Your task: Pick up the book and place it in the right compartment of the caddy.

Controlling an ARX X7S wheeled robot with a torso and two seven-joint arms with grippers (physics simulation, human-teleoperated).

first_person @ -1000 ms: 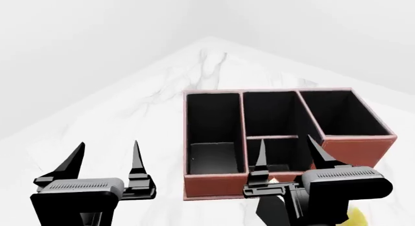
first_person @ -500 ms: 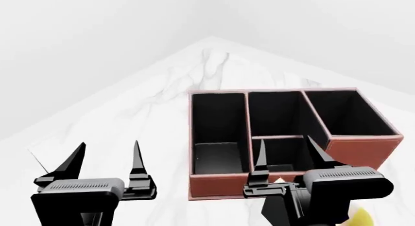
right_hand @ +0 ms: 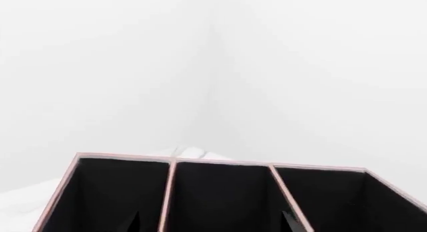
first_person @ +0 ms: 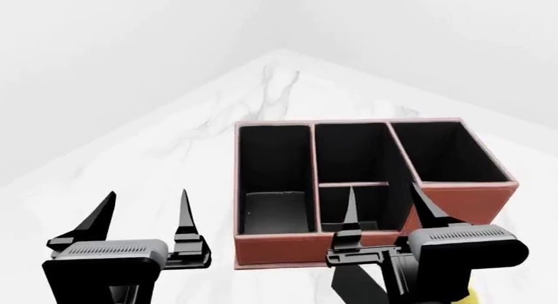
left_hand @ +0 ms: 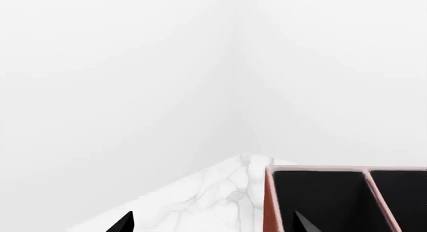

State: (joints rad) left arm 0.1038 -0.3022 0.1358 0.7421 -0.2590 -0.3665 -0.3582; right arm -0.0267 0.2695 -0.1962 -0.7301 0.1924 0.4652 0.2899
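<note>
Both grippers hover with fingers spread and nothing between them: the left gripper [first_person: 144,216] over bare marble table [first_person: 157,160], the right gripper [first_person: 383,209] before the caddy [first_person: 288,248]. The right compartment [first_person: 445,157] holds nothing visible. The book [first_person: 353,284] shows partly below the right gripper.

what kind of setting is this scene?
Likely a simulated desk setup: a white marble-look tabletop, a reddish-brown four-section caddy with black lining, and bare white walls meeting in a corner behind it.
</note>
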